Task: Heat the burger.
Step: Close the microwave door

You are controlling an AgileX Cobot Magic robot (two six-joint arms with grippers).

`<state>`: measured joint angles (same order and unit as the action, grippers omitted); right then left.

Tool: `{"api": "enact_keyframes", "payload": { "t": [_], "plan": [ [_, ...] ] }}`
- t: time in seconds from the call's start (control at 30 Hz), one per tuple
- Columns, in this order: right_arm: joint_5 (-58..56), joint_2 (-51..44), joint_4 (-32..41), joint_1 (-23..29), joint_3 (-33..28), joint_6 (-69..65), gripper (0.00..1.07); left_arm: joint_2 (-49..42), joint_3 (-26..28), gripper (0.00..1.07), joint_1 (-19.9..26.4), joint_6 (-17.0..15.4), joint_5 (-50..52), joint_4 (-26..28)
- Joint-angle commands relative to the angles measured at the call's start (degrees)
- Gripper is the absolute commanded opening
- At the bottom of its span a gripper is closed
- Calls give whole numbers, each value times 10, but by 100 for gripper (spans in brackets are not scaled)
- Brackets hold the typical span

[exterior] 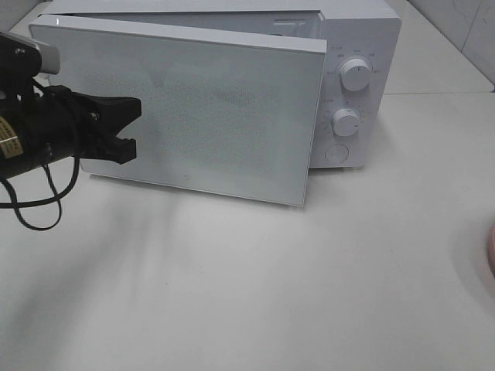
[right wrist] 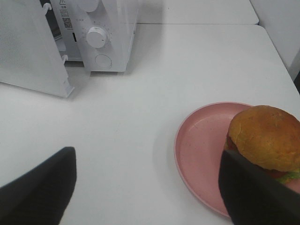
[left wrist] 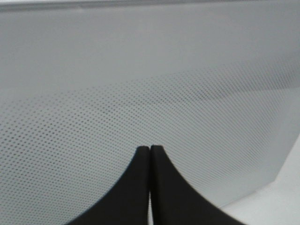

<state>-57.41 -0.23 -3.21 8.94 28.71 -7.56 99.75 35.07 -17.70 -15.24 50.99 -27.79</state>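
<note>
From the high exterior camera we see a white microwave [exterior: 352, 85] at the back of the white tabletop [exterior: 255, 286], its door [exterior: 193, 116] swung partly open toward us and hiding most of the cavity. Two round knobs [exterior: 354, 75] sit one above the other on the control panel, with a round button below them. The left claw [exterior: 124, 127] reaches in from the left edge, black, with its tips just at the door's outer face toward its hinge side; a black cable loops below the arm. At the far right edge we catch a thin pink sliver, too small for us to name from here. We do not see the right claw in this view.

In the left wrist camera we see the left claw [left wrist: 149, 154] pressed shut, its two dark fingers [left wrist: 136, 187] meeting tip to tip with nothing between them, right up against the dotted glass of the door [left wrist: 150, 84].

In the right wrist camera we see the right claw [right wrist: 150, 187] spread wide, one dark finger [right wrist: 42, 192] over bare tabletop and the other beside the burger [right wrist: 265, 136]. The burger rests on a pink plate [right wrist: 201, 140], toward the side of it away from the microwave [right wrist: 101, 33]. That finger does not touch the bun. The plate stands well apart from the microwave, whose door [right wrist: 28, 47] hangs open.
</note>
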Motion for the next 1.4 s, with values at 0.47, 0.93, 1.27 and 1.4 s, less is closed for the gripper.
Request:
{"api": "enact_keyframes", "payload": {
  "t": [0.47, 0.93, 1.27, 1.4],
  "plan": [
    [-1, -17, -2, -2, -1, -4, 76, 66, 111, 0, -92, 9, -54, 88],
    [-1, -17, -2, -2, -1, -3, 76, 121, 215, 0, -123, 13, -95, 132],
    [-1, -17, -2, -2, -1, -4, 76, 158, 282, 0, -152, 23, -123, 167],
    [-1, -17, -2, -2, -1, -4, 76, 170, 301, 0, -159, 22, -125, 168]
  ]
}}
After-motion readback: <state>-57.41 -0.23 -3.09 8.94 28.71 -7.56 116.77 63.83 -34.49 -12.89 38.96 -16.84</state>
